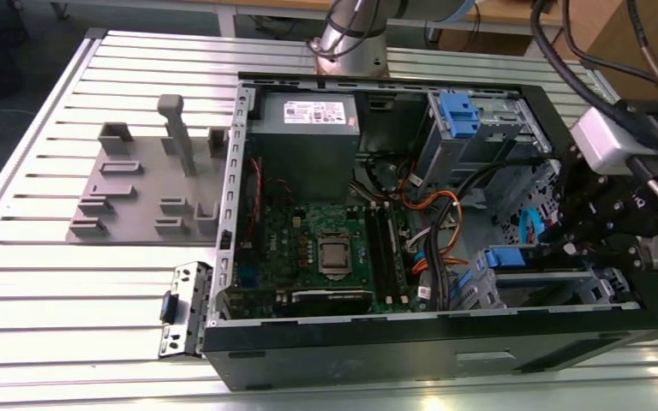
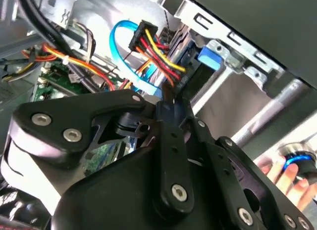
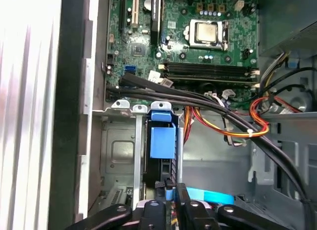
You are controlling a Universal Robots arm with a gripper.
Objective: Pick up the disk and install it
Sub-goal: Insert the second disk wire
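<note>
Tool (image 1: pixel 603 248) sits low inside the open computer case (image 1: pixel 306 355), at the corner on the exterior view's right, black linkages folded in close together; fingers narrow, tips drawn nearly together, but cannot tell for certain whether they pinch anything

Just beyond the tool tips in the first wrist view: the disk (image 3: pixel 162 141), bright blue carrier end showing, standing in its slot in the metal drive cage (image 3: pixel 119 146). Tool (image 3: pixel 168 188) is directly in line with the disk's near end, touching or very nearly so; contact itself hidden by the linkages

Second wrist view: tool (image 2: pixel 171 109) points at the same blue carrier end (image 2: pixel 210 57), with a bundle of red, yellow and black power wires (image 2: pixel 158 49) and a light blue data cable (image 2: pixel 119 37) just beside the tips. A person's fingers (image 2: pixel 285 178) show behind the tool, outside the case

Past the cage: thick black cables (image 3: pixel 208 104) and an orange-and-red wire loop (image 3: pixel 257 121) cross between tool and motherboard (image 3: pixel 198 37). Farther on, the processor socket (image 3: pixel 208 32) and memory slots (image 3: pixel 208 69)

Farthest from the tool in the exterior view: grey power supply box (image 1: pixel 302 128) with white sticker, a second blue tab (image 1: pixel 457 110) in the upper bay, the arm's base (image 1: pixel 349 38), and a grey fixture block (image 1: pixel 152 184) on the ribbed metal surface (image 1: pixel 55 282) outside the case
</note>
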